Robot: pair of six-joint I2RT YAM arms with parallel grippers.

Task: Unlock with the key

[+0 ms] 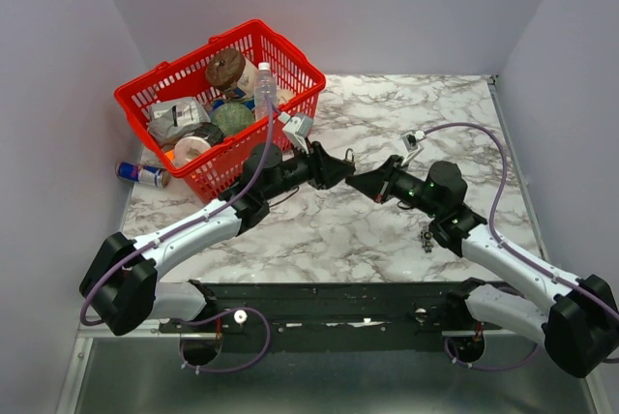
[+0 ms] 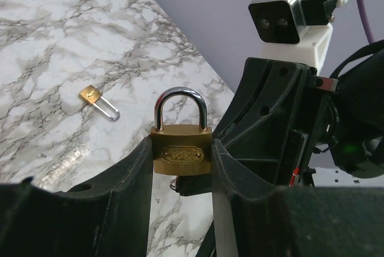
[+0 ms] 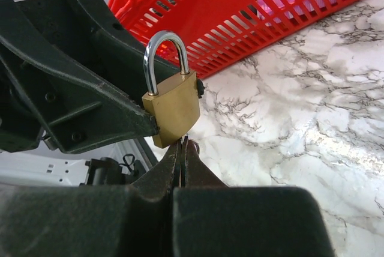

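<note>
Marble counter (image 1: 368, 230) in front of me, red basket (image 1: 198, 95) at its far left corner, my left claw (image 1: 340, 164) grasping the brass padlock (image 3: 174, 104) by its sides, shackle upright, right claw (image 3: 182, 146) clenched on the key (image 2: 174, 184), a mostly hidden sliver tight against the padlock's underside.

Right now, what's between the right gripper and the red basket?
The brass padlock, clamped in the left gripper, sits between them; the right wrist view shows it.

Bright even light, soft shadows, mild glare, sharp focus
</note>
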